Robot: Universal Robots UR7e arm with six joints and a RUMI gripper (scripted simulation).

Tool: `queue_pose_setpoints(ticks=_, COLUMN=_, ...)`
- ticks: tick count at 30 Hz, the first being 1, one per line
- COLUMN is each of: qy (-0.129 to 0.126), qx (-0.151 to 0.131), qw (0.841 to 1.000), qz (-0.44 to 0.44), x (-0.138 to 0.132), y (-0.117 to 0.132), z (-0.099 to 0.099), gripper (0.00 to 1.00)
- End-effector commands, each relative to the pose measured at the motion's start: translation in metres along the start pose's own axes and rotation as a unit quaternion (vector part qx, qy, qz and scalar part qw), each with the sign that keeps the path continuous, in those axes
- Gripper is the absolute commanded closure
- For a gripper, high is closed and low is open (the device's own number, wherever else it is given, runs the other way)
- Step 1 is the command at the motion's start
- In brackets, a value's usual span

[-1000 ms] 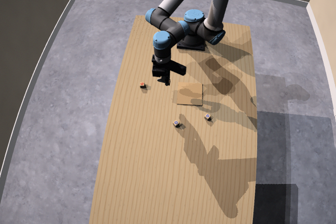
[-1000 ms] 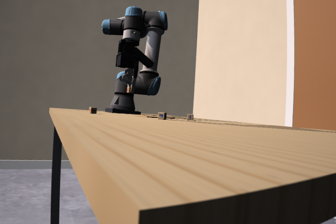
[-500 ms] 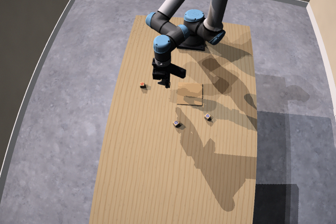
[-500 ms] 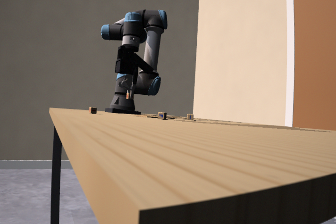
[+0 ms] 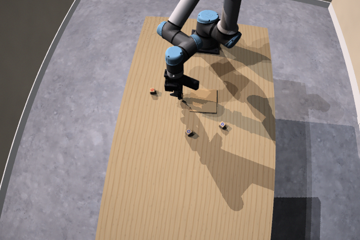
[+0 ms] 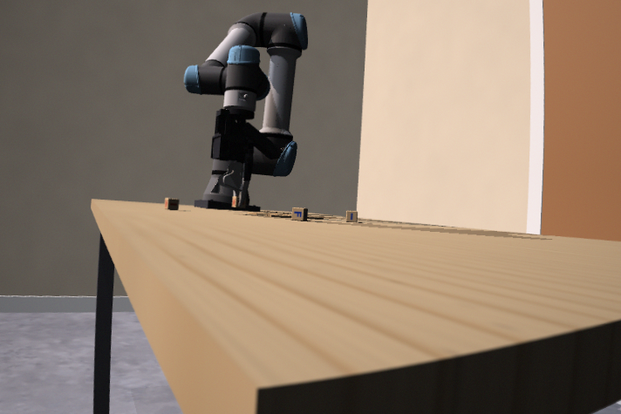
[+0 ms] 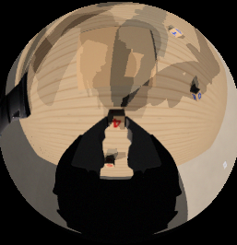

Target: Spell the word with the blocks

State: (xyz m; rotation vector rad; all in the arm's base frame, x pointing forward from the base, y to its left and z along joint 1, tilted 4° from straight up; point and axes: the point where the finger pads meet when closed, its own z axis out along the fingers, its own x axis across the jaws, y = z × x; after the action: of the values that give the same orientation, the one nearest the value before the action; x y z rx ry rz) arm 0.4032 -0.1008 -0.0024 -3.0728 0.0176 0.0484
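My gripper [image 5: 179, 95] [image 6: 235, 193] is shut on a small wooden block [image 7: 116, 122] [image 6: 234, 197] with a red letter that I cannot read. It holds the block low over the table, just off the left edge of the tan mat [image 5: 212, 95] [image 7: 89, 64]. A second red-letter block [image 5: 152, 90] [image 6: 171, 203] lies on the table to the left of the gripper. Two blue-letter blocks lie in front of the mat and off it: the O block [image 5: 188, 131] [image 7: 196, 96] and the D block [image 5: 222, 125] [image 7: 175, 31].
The arm's base [image 5: 205, 45] stands at the back of the long wooden table [image 5: 163, 190]. The arm casts wide shadows over the mat and the table's right half. The table's edges fall to a grey floor [image 5: 58, 115].
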Motion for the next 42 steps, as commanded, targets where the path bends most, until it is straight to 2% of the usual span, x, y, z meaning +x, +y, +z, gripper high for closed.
queue_pose_setpoints(ticks=1, qy=0.003, qx=-0.002, qw=1.000, qz=0.000, x=0.0026, y=0.0009, z=0.0127, gripper=0.95)
queue_pose_setpoints(ticks=42, qy=0.003, qx=-0.002, qw=1.000, qz=0.000, x=0.0026, y=0.0011, z=0.0165, gripper=0.95)
